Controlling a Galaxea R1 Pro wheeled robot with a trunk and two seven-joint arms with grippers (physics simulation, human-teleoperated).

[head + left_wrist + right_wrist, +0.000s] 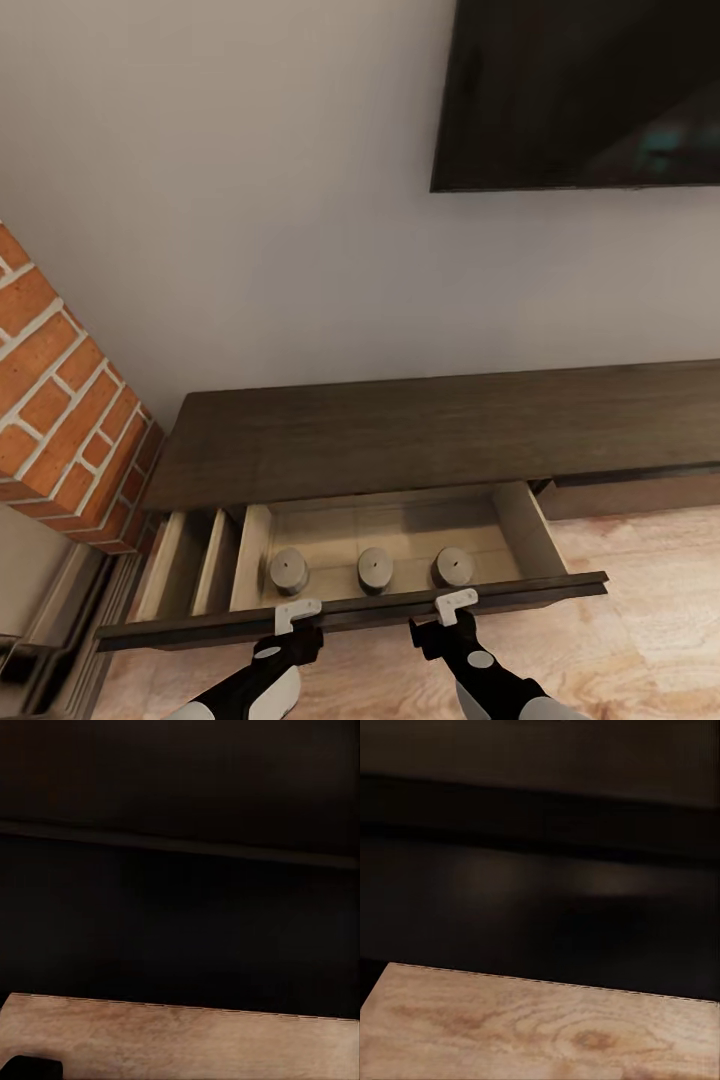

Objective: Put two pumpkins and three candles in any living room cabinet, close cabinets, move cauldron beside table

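Head view: the long dark-brown cabinet [430, 435] stands against the wall, with its drawer [520, 525] pulled out over the wood floor [640, 640]. Three candles [289, 571] [375, 568] [453, 566] stand upright in a row inside the drawer, near its dark front panel and apart from one another. The left gripper [297, 614] and right gripper [456, 605] both sit at the drawer front, their pale fingertips against its upper edge; how far either pair of jaws is spread cannot be told. A brick fireplace [60, 400] flanks the cabinet's end; a dark screen [590, 90] hangs above it. Both wrist views show the dark drawer front above pale floor.
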